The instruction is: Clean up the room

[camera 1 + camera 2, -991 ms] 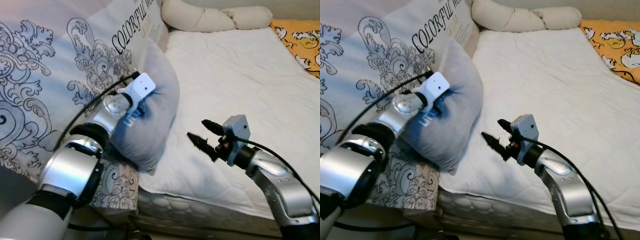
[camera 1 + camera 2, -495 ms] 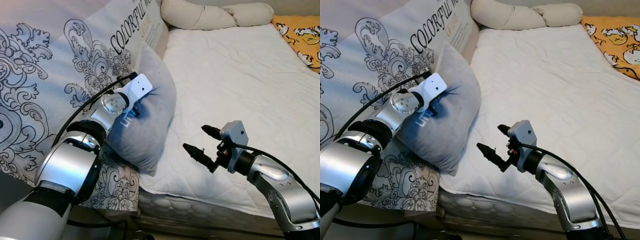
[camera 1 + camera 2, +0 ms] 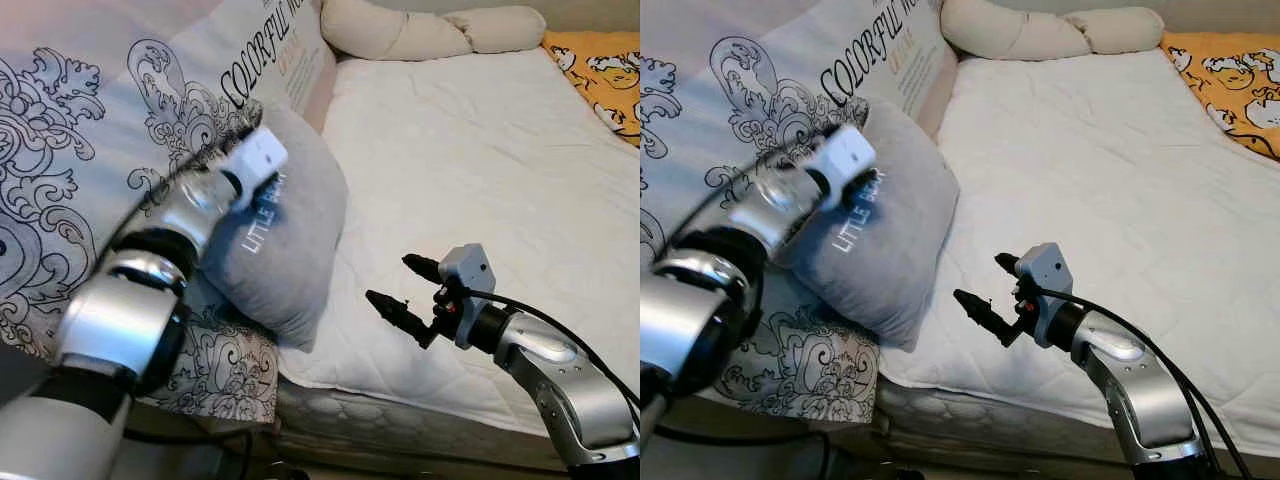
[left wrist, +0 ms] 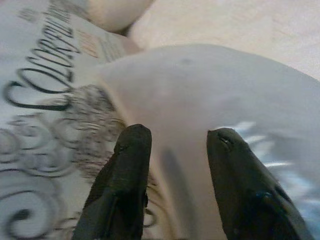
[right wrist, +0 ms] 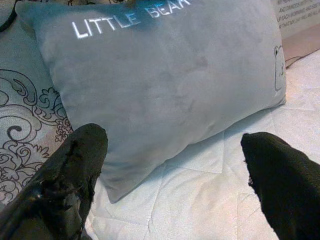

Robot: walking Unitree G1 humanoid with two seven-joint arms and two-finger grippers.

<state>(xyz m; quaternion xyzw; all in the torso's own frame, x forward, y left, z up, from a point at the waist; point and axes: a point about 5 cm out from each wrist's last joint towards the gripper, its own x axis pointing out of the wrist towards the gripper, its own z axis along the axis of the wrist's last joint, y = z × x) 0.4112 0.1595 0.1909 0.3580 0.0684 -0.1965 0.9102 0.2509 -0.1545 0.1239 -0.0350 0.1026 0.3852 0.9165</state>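
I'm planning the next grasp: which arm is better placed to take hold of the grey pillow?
Probably left: the left gripper is open right at the grey pillow, while the right gripper hovers open, apart, over the mattress.

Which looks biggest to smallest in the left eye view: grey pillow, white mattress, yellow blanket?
1. White mattress
2. Grey pillow
3. Yellow blanket, though it lies farther away and the frame cuts it off.
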